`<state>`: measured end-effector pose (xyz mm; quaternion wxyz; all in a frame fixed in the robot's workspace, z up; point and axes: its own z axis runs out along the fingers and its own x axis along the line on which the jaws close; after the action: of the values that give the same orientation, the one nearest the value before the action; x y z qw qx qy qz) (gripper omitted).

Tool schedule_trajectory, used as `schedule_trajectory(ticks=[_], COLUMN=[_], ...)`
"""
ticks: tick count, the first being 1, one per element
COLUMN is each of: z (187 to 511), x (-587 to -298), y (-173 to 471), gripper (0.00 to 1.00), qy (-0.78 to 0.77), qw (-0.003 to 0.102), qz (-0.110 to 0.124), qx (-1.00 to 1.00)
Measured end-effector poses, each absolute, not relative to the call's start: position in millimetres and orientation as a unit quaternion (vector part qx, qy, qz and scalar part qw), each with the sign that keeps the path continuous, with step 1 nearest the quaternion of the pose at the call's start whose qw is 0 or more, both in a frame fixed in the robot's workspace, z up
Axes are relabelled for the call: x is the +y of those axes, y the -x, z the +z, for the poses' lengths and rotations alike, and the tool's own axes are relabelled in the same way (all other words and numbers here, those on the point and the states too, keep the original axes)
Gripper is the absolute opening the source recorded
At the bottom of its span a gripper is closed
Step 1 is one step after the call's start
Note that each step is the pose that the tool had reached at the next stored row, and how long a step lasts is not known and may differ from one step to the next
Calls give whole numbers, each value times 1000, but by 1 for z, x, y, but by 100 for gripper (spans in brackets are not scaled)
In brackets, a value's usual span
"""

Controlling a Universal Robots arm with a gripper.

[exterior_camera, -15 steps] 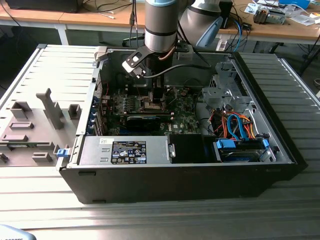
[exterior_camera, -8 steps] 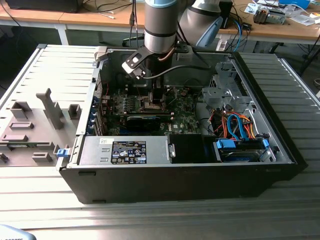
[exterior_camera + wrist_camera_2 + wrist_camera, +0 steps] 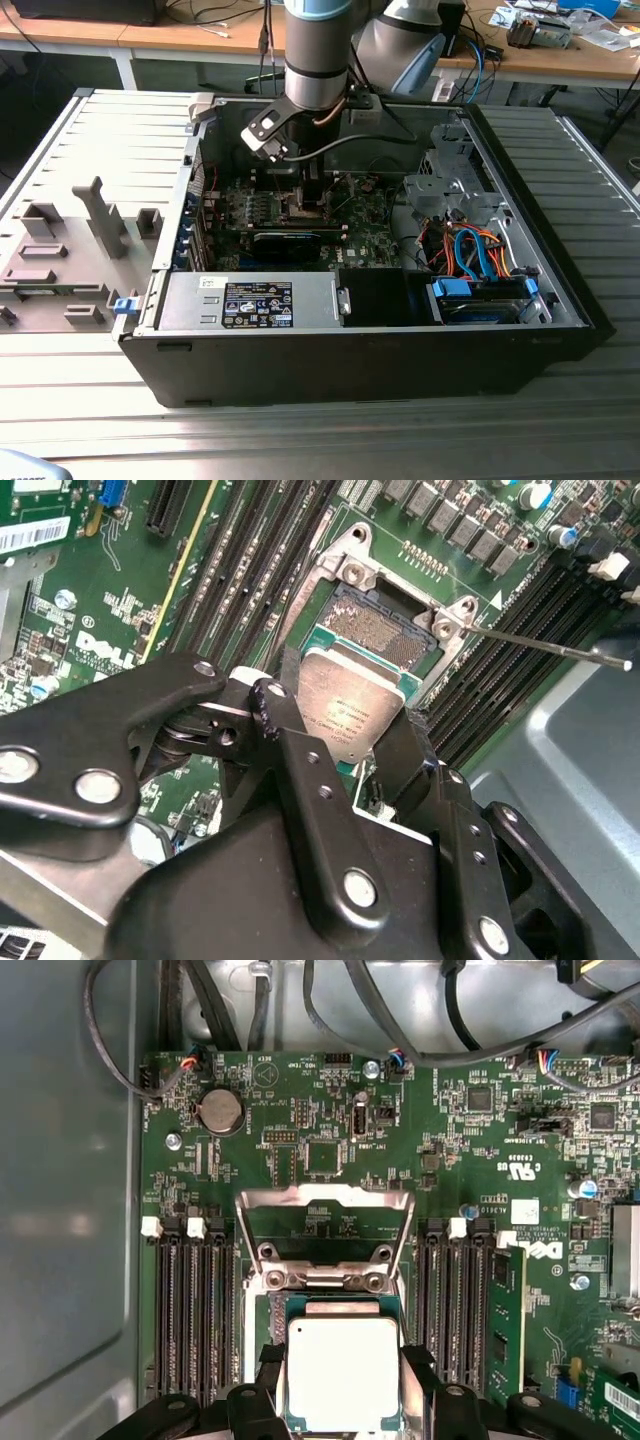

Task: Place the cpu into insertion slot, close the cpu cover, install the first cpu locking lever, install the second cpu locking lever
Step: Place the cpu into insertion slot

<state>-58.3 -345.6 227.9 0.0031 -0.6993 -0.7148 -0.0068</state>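
Note:
My gripper (image 3: 345,725) is shut on the cpu (image 3: 350,705), a flat square chip with a silvery top, one black finger (image 3: 410,745) on each side. The chip sits low over the insertion slot (image 3: 375,630), whose dark pin field still shows beyond it. I cannot tell whether chip and slot touch. In the first wrist view the cpu (image 3: 343,1375) hangs between the fingers (image 3: 268,1370), and the cpu cover (image 3: 325,1196) stands swung up just behind the slot. A thin locking lever (image 3: 545,647) sticks out sideways, unlatched. In the exterior view the gripper (image 3: 305,195) reaches down into the open computer case (image 3: 560,290).
Black memory slots (image 3: 190,1310) flank the socket on both sides. A graphics card (image 3: 285,243) lies just in front of it, with a metal drive cage (image 3: 445,190) and orange and blue cables (image 3: 470,255) toward the exterior view's right. A grey fixture tray (image 3: 70,250) sits outside the case.

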Motion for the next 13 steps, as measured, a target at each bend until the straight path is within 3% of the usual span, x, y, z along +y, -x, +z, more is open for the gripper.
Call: schedule_trajectory(ticks=[13], z=[215], x=[-346], y=[61], gripper=[55], qy=[699], qw=[3], qz=[-7], qx=[-715])
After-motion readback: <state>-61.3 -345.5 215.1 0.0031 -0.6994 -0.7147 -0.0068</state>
